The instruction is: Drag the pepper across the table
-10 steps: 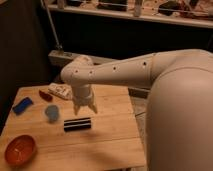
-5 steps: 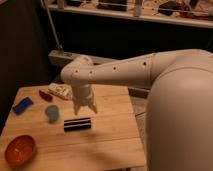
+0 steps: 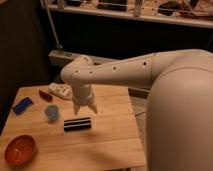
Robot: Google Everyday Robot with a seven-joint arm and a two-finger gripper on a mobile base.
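Now, bowl (image 3: 20, 150): orange-red, sitting at the near-left corner of the table (image 3: 110, 145); its inside shows only bare orange.
Cup (image 3: 52, 113): blue, upright, toward the left edge and about midway from front to back; I cannot tell what it holds.
Pepper (image 3: 45, 95): small, dark red and curved, lying flat near the far-left corner, just beside a white packet (image 3: 61, 91) on its right.
My gripper (image 3: 85, 109): pointing straight down over the middle of the table, fingers spread apart with nothing between them, tips well above the wood.
Pepper to gripper: it lies well to the left of my fingers and closer to the far edge, not touching them; the cup stands left of my gripper and nearer the front edge than the pepper.
Black bar (image 3: 77, 123): flat on the table, just in front of my fingertips.
Blue block (image 3: 22, 105): at the left edge, left of the cup.
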